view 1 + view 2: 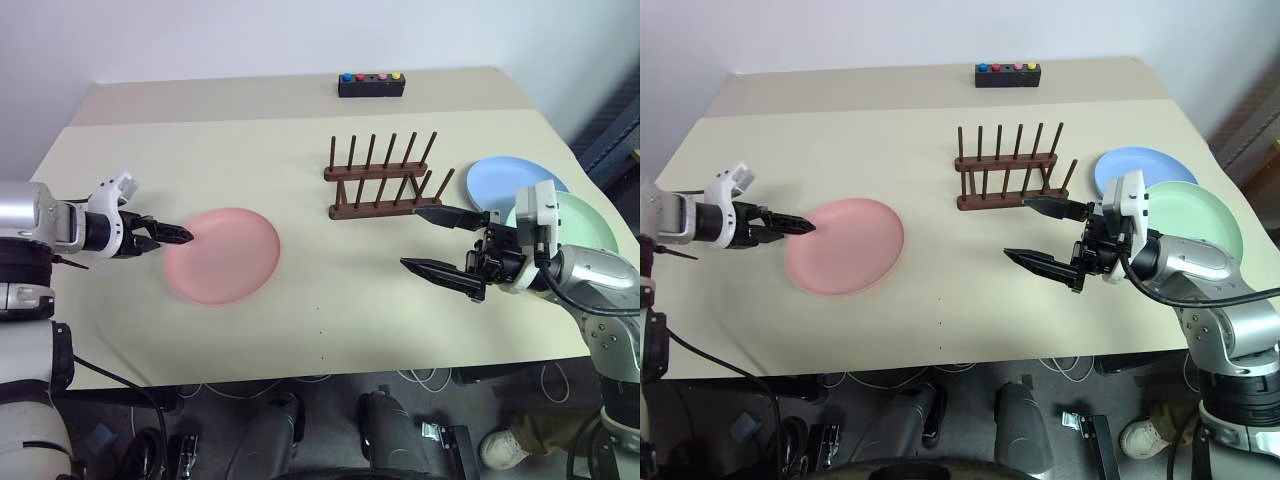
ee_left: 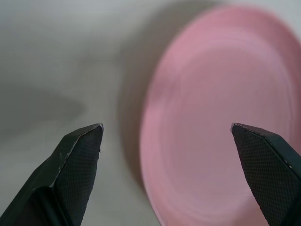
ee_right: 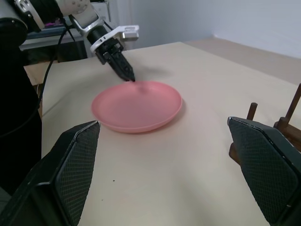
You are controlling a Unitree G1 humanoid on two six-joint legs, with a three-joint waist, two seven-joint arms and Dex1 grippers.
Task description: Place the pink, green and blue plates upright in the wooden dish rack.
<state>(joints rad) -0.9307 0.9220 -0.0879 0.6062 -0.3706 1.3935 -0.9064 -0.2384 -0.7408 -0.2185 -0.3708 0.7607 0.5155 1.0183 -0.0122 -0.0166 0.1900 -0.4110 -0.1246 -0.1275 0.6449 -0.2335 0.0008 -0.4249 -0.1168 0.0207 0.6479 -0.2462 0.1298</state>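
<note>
White walls stand behind a big desk [image 1: 300,330] with a pale cloth on it. On the desk sits the rack [image 1: 385,178], made of dark wood with thin pegs sticking up. No plate is in the rack yet, so none of the job is done. All three plates lie flat on the desk.

The pink plate [image 1: 222,254] lies by itself on the robot's left side, well apart from the rack. The blue plate [image 1: 510,180] lies just to the right of the rack. The green plate [image 1: 1200,215] lies next to the blue one, a bit nearer the robot, and seems to cover a bit of its edge. A small black box [image 1: 371,84] with coloured buttons sits at the far edge of the desk.

The left hand [image 1: 178,236] reaches in from the left side and tips downward. Its tips are at the left edge of the pink plate, and I cannot tell if they touch it. In the left wrist view its two fingers are spread wide, with the plate's edge between them. It holds nothing. It looks ready to take the pink plate first.

The right hand [image 1: 440,242] hangs above the desk, in front of the rack and near the green plate. It points across toward the left side and stays about level. Its fingers are wide open too, and it is empty.
</note>
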